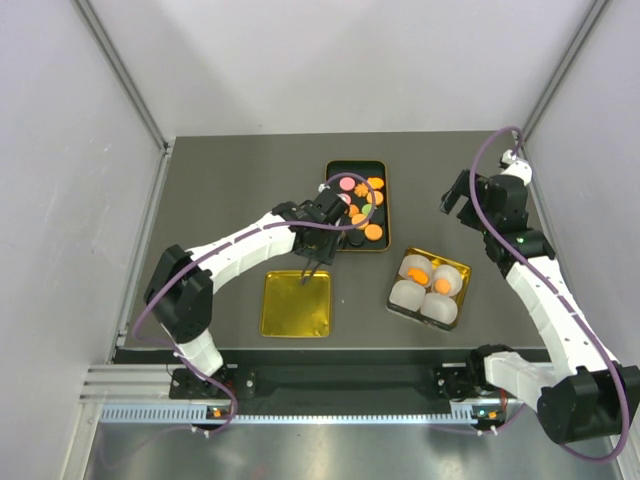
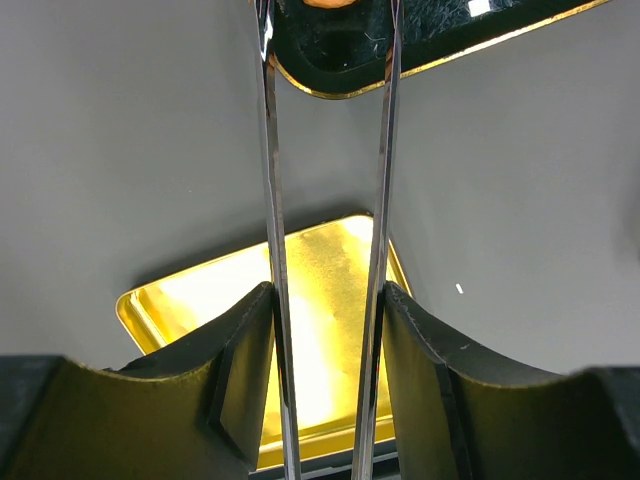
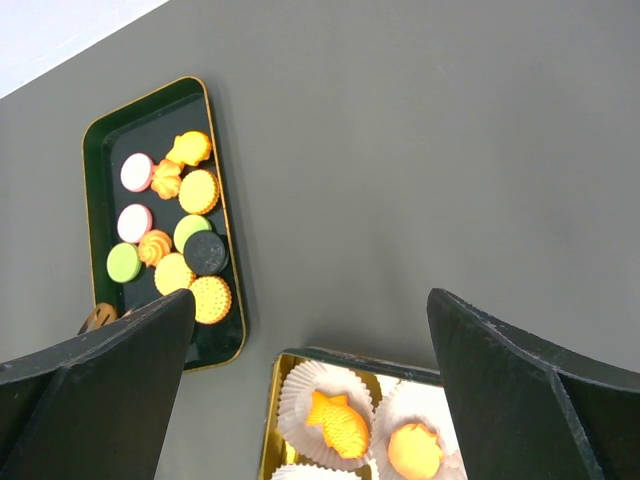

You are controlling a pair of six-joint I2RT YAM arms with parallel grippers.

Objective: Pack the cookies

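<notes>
The cookies (image 1: 360,208), small orange, pink, green and black discs, lie in a black gold-rimmed tray (image 1: 331,170) at the back centre. They also show in the right wrist view (image 3: 185,240). My left gripper (image 1: 316,243) is shut on metal tweezers (image 2: 272,200), between that tray and an empty gold tray (image 1: 296,303). The tweezer blades stand apart. Their tips run out of the left wrist view at the black tray's corner (image 2: 450,30), beside an orange cookie (image 2: 330,3). My right gripper (image 1: 455,200) is open and empty above the table at the back right.
A gold tin (image 1: 458,268) with white paper cups (image 1: 411,292), some holding orange pieces, one fish-shaped and one round, stands at the right front. Grey walls close in the table on three sides.
</notes>
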